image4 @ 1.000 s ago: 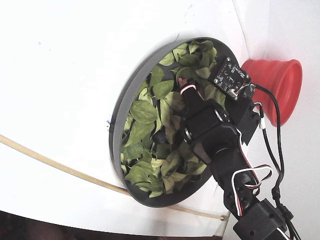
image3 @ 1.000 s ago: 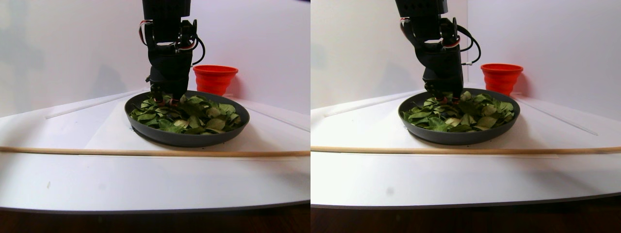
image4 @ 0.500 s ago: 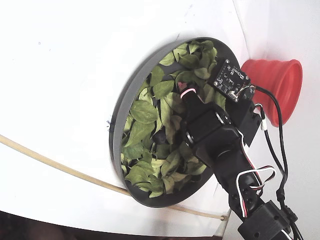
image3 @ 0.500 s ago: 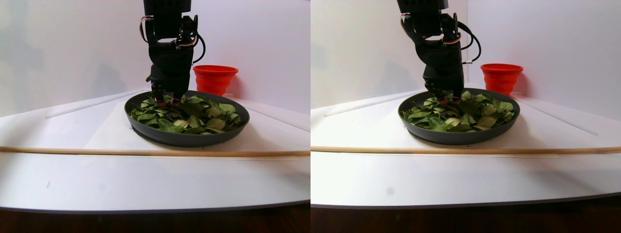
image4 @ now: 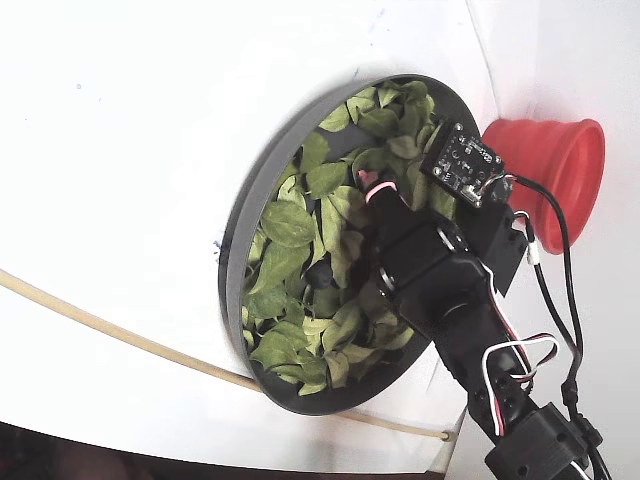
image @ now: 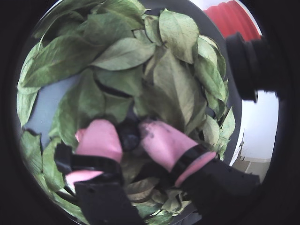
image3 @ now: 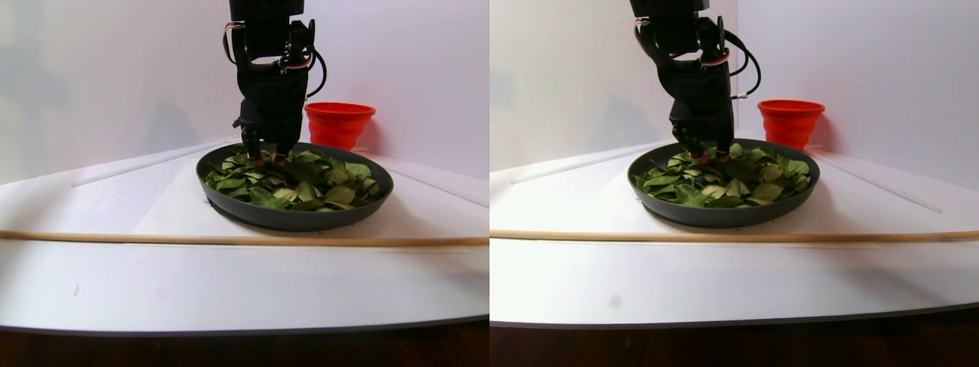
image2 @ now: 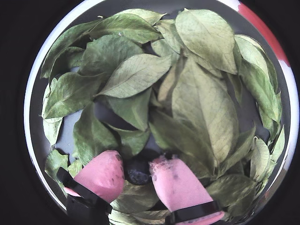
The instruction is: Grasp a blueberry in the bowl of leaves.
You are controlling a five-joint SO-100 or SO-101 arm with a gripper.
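The bowl of leaves [image3: 291, 218] is a wide dark-grey dish full of green leaves; its rim shows in a wrist view [image2: 35, 93] and in the fixed view [image4: 235, 250]. My gripper [image2: 137, 165], with pink fingertips [image2: 101, 176], is down among the leaves at the bowl's far side in the stereo pair view [image3: 264, 159]. A dark blueberry [image2: 138, 176] sits between the two pads and touches both. It also shows in a wrist view [image: 129, 136] between the pads of the gripper [image: 127, 130]. In the fixed view only one pink tip of the gripper [image4: 375, 188] shows; the berry is hidden.
A red plastic cup [image3: 339, 122] stands just behind the bowl; it also shows in the fixed view [image4: 545, 160] and in a wrist view [image: 232, 18]. A thin wooden stick [image3: 229, 239] lies across the white table in front of the bowl.
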